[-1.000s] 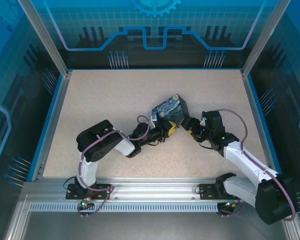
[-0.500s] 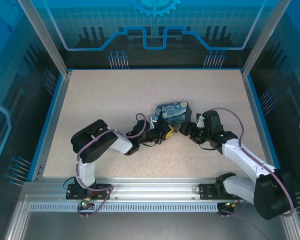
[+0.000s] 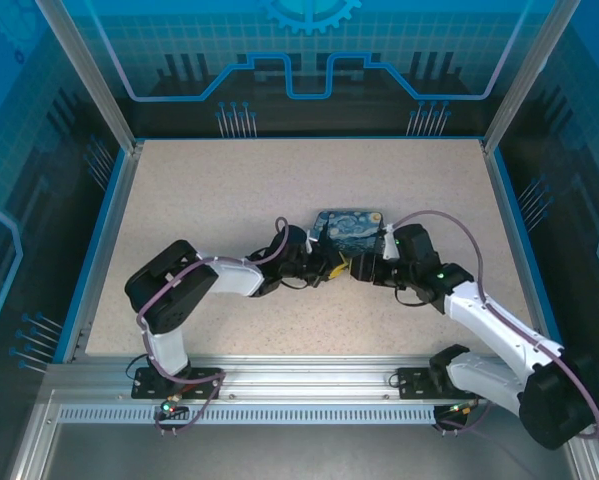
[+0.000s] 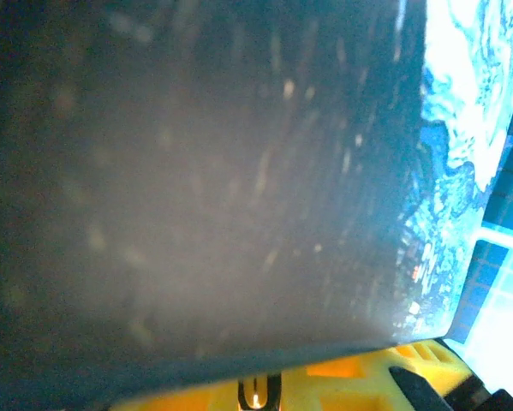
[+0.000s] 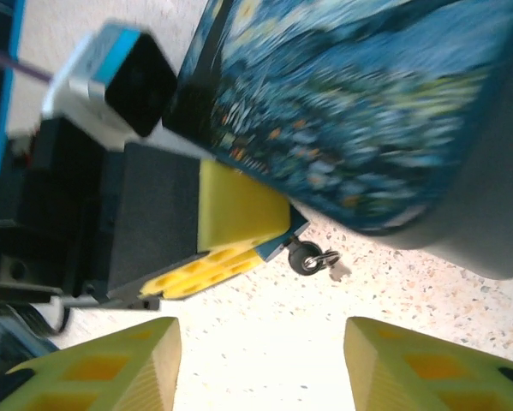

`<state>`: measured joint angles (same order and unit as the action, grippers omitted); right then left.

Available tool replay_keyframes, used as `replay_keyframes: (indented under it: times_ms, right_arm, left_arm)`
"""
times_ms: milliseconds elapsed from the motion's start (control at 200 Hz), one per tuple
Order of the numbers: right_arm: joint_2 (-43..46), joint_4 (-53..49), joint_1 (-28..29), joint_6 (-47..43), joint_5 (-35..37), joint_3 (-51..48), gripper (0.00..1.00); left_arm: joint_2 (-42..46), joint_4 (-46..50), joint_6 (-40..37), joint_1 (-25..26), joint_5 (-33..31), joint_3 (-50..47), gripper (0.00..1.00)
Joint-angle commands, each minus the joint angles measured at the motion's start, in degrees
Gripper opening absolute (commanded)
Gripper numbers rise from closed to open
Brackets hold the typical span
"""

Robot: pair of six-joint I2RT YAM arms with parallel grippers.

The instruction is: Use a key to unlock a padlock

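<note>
Beige speckled laminate tabletop (image 3: 229, 200) is the biggest thing I'm working over. Near its middle is the dark-blue box with the swirly yellow-and-blue print (image 3: 347, 222). My left gripper (image 3: 332, 266) looks clamped on the small blue padlock. Both of its yellow fingers (image 5: 239, 214) are in front of the box, closed on the padlock. The left wrist camera is pressed right up to the plain dark side of the box.

My right gripper (image 5: 261, 334) is released, its two yellow fingers partly open with nothing between them, well above the table just short of the box.

Smallest is what I take for the thin dark-grey metal key (image 5: 312, 257). It sticks out of the padlock just beside the box's lower corner and the left finger. I judge it light, stiff and slippery, held up with its head end sticking out, so its rounded head is the place to grip. The box corner and the left finger crowd it, and a wide approach risks knocking both.
</note>
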<state>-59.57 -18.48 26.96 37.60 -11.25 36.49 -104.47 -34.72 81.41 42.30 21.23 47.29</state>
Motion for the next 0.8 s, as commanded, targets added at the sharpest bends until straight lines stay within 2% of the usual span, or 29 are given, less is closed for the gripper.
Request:
replay_keyframes:
  times_ms: [0,225,545,795]
  right_arm:
    - [-2.4,-4.4,3.7,-7.2,6.8,2.8,0.51]
    - [-5.7,-6.0,7.1,-11.4,16.4,4.1,0.49]
    - [-10.7,-5.9,9.8,-17.2,19.9,7.3,0.49]
    - [-14.9,-5.5,10.8,-18.6,22.6,9.3,0.4]
  left_arm:
    - [2.7,8.4,-2.8,-0.4,4.2,3.2,0.0]
    - [2.9,13.7,-4.0,-0.8,6.1,5.5,0.0]
    - [2.0,17.1,-5.2,-0.8,7.6,8.7,0.0]
    - [1.7,18.2,-5.7,-0.8,7.8,9.7,0.0]
